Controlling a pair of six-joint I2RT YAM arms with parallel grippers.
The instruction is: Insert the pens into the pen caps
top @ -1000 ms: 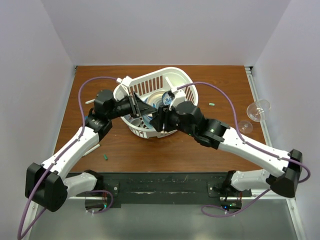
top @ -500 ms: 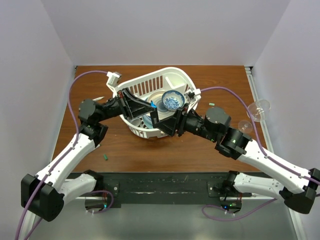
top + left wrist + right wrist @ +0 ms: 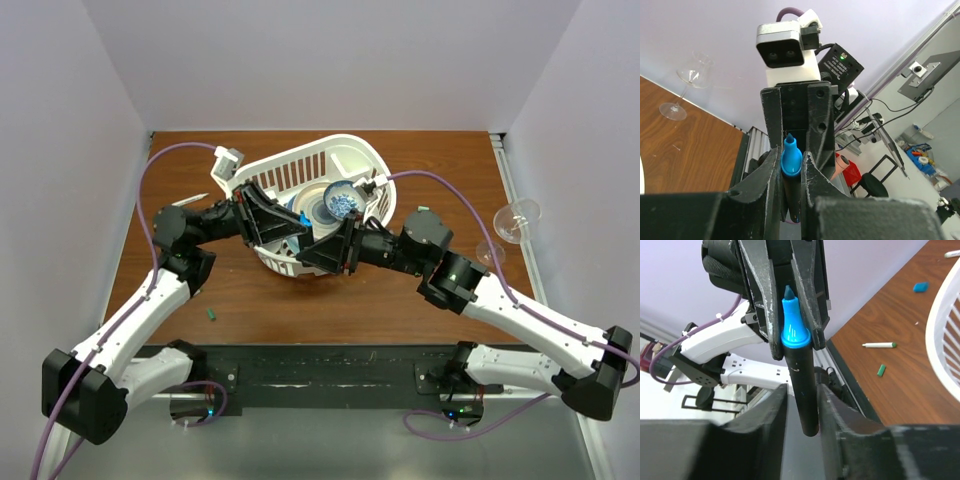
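Two grippers meet tip to tip over the front left part of a white basket (image 3: pixel 352 150), and the left one holds a marker (image 3: pixel 804 390). The left gripper (image 3: pixel 791 172) is closed to the marker's width, its fingers (image 3: pixel 771 315) pressing the bright blue collar from either side. The right gripper (image 3: pixel 803 407) is still closing around the black barrel below that collar. The marker's long axis stands roughly upright, crosswise to both grippers. Its blue tip (image 3: pixel 788 291) points up and its black end points down. From above the blue end shows, as a small spot between the fingers. A small pale mark on the barrel is too small to read. The basket's front wall lies directly beneath the grippers, and a blue-patterned bowl (image 3: pixel 342 199) sits inside the basket just behind them. On the brown table (image 3: pixel 330 310), one green cap (image 3: pixel 212 313) lies near the front left, well apart from the basket. A white pen (image 3: pixel 879 345) with a green end lies near that cap, at a slant to the table's front edge. A second pen (image 3: pixel 196 198) lies close to the left wall, and a small blue piece (image 3: pixel 920 286) lies between the two pens. Two wine glasses (image 3: pixel 517 218) stand at the table's right edge. Pale walls close off the table on the left, rear and right.
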